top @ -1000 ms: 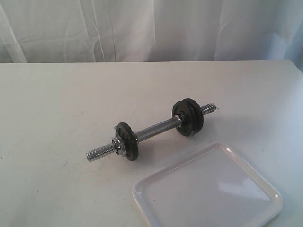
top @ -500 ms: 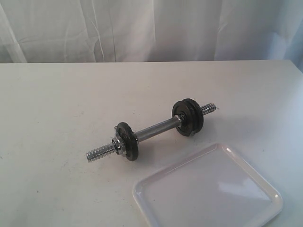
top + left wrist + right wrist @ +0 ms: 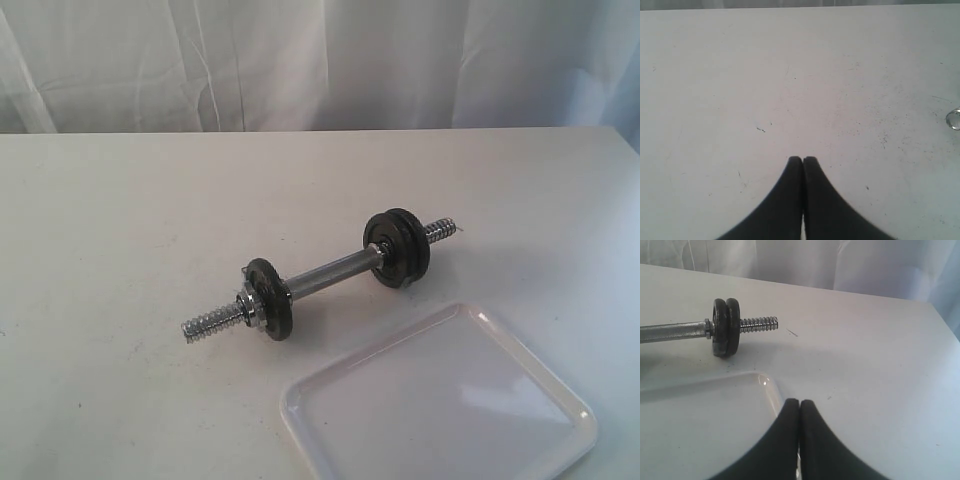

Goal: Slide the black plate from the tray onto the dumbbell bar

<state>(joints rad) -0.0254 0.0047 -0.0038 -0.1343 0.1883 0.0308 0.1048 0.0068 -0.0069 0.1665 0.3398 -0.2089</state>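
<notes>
Tray point(image 3: 440, 400): bare. Black plate point(image 3: 398, 248): on dumbbell bar point(image 3: 330, 272), task seemingly done. Left fingers point(image 3: 790, 192), right fingers point(image 3: 786, 432): pressed together, holding nothing.

Shiny chrome metal bar point(image 3: 335, 272) with rough threaded ends; matt black plates point(image 3: 398, 248); glossy smooth white tray point(image 3: 536, 366); matt, speckled table point(image 3: 120, 220); white cloth curtain point(image 3: 300, 60)

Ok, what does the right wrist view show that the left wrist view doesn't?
Only the right wrist view: one end of the dumbbell bar carrying two black plates side by side, thread sticking out past them, and a bare corner of the tray. Only the left wrist view: a small glossy blob on the table; I cannot tell what it is. Both: the white table, and each arm's own gripper, left gripper and right gripper, shut on nothing.
</notes>
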